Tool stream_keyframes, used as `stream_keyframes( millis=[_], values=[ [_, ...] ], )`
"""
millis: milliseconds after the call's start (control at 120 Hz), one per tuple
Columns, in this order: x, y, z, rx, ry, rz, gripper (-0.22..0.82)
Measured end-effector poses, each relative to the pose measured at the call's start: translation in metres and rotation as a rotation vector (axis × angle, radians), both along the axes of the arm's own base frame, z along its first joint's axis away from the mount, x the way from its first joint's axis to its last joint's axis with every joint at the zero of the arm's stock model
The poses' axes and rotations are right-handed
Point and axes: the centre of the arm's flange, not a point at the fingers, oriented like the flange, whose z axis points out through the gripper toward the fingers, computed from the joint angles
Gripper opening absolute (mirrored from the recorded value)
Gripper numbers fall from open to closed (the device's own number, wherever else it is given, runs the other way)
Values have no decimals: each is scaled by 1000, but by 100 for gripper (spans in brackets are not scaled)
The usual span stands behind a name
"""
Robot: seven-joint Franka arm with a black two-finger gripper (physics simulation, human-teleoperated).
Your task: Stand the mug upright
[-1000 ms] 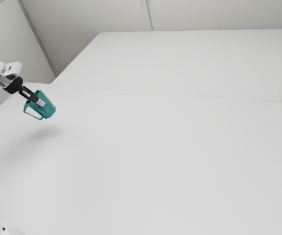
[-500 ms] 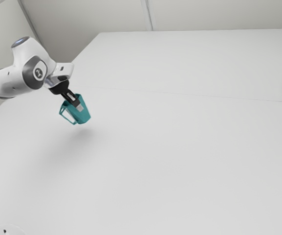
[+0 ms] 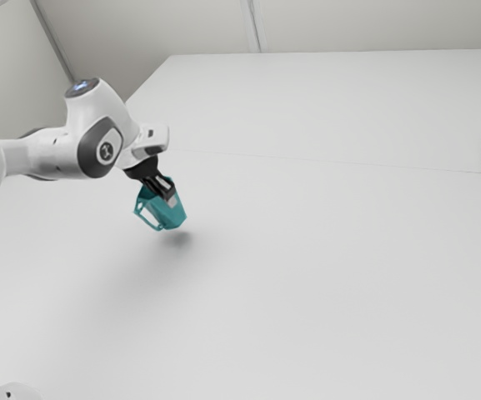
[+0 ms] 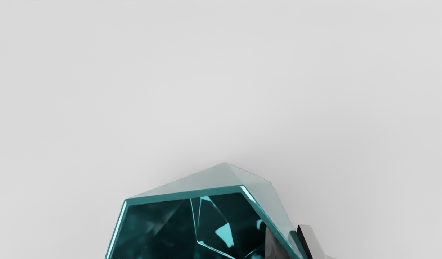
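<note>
Toward the exterior view's left, the gripper points down at a slant and is shut on the wall of the teal faceted mug. The mug hangs tilted just above the white table, its handle toward the exterior view's left and its shadow close below. In the wrist view I look into the open mouth of the mug. One finger is inside the mug and the other outside, so the gripper pinches the wall between them. The mug's base is hidden there.
The white table stretches widely around the mug. A second white surface lies beyond it, with pale walls behind. Part of a white rounded object shows at the exterior view's lower left corner.
The arm has carried the mug toward the exterior view's right and lower in that view. The shadow has come closer beneath the mug, which stays tilted in the gripper.
</note>
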Motion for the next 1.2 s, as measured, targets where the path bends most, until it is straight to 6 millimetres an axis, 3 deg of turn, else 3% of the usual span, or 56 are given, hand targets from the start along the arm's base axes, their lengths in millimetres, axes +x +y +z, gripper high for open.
stream_keyframes(
  millis=[175,425,1133,1200],
  values=[
    [-1,-25,-12,2,-13,1,-18],
    [-24,-42,-31,38,12,41,-18],
    [-51,-65,-63,31,67,113,-17],
    [-52,-62,-64,27,69,123,-5]
  ],
)
